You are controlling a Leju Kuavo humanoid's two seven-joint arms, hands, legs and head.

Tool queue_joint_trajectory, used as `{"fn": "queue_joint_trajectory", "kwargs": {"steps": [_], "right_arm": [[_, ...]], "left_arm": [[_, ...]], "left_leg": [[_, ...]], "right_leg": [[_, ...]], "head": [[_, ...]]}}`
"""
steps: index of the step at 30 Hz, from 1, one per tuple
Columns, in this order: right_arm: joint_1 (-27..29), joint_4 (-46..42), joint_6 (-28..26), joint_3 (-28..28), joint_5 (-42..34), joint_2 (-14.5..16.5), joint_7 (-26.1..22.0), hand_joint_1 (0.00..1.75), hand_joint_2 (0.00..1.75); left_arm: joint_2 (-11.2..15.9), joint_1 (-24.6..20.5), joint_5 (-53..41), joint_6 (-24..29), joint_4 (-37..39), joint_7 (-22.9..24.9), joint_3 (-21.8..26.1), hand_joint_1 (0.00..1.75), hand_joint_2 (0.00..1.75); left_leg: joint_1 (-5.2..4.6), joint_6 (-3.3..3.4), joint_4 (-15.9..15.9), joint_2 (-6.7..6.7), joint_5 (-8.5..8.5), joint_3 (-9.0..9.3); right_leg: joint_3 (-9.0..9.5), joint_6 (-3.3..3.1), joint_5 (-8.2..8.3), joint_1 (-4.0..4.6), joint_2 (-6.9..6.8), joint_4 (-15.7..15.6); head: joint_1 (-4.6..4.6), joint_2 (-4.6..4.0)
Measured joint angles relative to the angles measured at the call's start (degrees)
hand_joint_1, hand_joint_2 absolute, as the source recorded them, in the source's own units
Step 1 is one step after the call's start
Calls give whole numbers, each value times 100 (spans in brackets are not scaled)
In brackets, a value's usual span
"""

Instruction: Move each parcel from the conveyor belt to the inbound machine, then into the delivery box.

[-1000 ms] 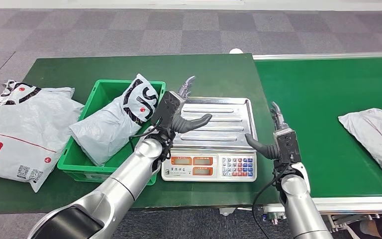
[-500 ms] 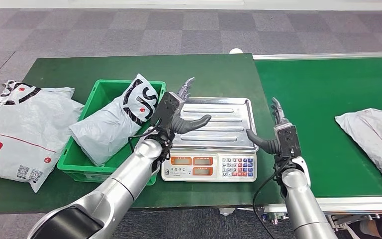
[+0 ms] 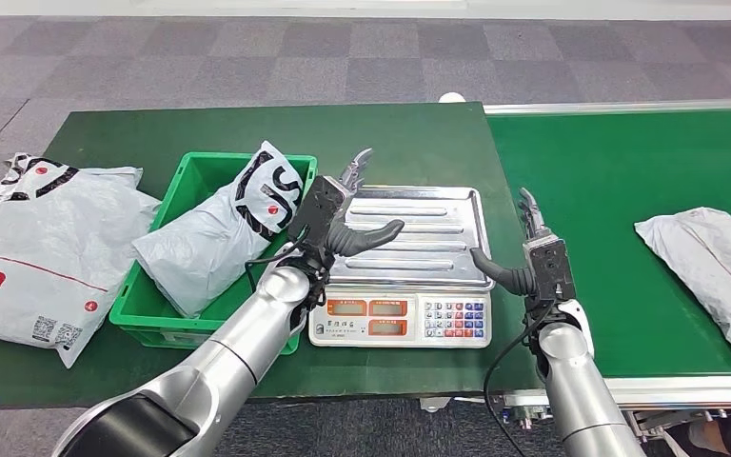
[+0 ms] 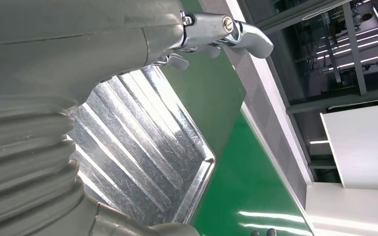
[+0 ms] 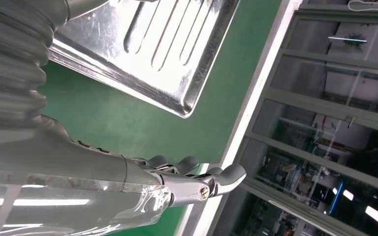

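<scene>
A grey parcel (image 3: 714, 271) lies on the green conveyor belt (image 3: 619, 181) at the right. The inbound machine, a scale with a bare steel pan (image 3: 419, 238), stands mid-table; its pan (image 4: 142, 142) (image 5: 152, 54) shows in part of each wrist view. My left hand (image 3: 338, 214) hovers open over the pan's left edge, thumb stretched across it. My right hand (image 3: 531, 257) stands open beside the scale's right edge, holding nothing. A grey parcel with black print (image 3: 214, 233) leans in the green delivery box (image 3: 152, 314).
A large white parcel (image 3: 33, 248) lies on the green table at the far left. Grey carpet floor lies beyond the table. The belt's metal rail (image 3: 628, 107) runs along its far side.
The parcel on the belt has drifted a little to the left, toward my right hand. Both hands have stayed nearly still.
</scene>
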Motion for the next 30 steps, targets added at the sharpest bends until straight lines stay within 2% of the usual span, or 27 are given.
{"fn": "queue_joint_trajectory", "kwargs": {"steps": [20,30], "right_arm": [[124,-124,-64,0,-41,-10,-53,0,175],[0,-45,-46,0,-108,-48,-94,0,175]], "left_arm": [[45,11,9,33,-13,-42,0,0,175],[119,67,27,136,-66,-75,2,0,175]], "left_leg": [[0,0,0,0,0,0],[0,0,0,-1,0,-1]], "right_leg": [[0,0,0,0,0,0],[1,0,0,0,-1,0]], "head": [[0,0],[0,0]]}}
